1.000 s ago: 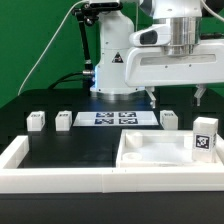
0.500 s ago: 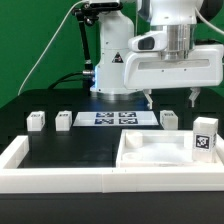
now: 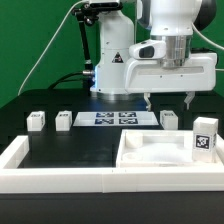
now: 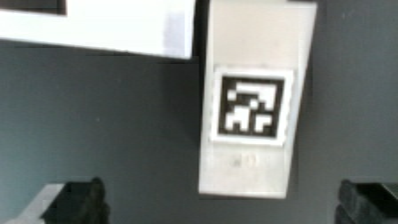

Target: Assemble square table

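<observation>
Above the rear row of parts: gripper (image 3: 171, 100), jaws spread, grasping nothing, hovering over one white leg (image 3: 169, 119) just beside the marker board (image 3: 112, 118). Square tabletop (image 3: 155, 152) lies nearer the camera, toward the exterior view's right. Recommended handling: lower straight, leg centred between the fingers (image 4: 71, 205) — close across its narrow sides, mid-length, so it should lift without tilting.
</observation>
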Robot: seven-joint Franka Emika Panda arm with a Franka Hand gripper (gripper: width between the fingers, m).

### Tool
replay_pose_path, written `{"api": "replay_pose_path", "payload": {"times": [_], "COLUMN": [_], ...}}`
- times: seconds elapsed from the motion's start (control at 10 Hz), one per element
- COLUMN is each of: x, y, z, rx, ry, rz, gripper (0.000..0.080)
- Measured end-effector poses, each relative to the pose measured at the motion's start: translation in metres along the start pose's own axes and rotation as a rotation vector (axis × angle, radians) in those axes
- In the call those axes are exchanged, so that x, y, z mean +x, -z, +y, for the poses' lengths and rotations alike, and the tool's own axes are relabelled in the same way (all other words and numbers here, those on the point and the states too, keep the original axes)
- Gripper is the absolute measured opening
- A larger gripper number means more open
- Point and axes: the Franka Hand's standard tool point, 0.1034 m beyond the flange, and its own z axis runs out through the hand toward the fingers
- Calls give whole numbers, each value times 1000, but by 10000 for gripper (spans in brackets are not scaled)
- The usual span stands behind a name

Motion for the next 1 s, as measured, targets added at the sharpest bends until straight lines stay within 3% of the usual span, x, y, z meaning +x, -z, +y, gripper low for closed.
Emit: {"api": "replay_pose_path", "payload": {"times": [0.5, 1.0], "x": [-2, -4], "y": [-3, -2], "z": [2, -3], "rx": [0, 9], "ry": [1, -16], "rz": [-42, -395], "gripper": [649, 649]}}
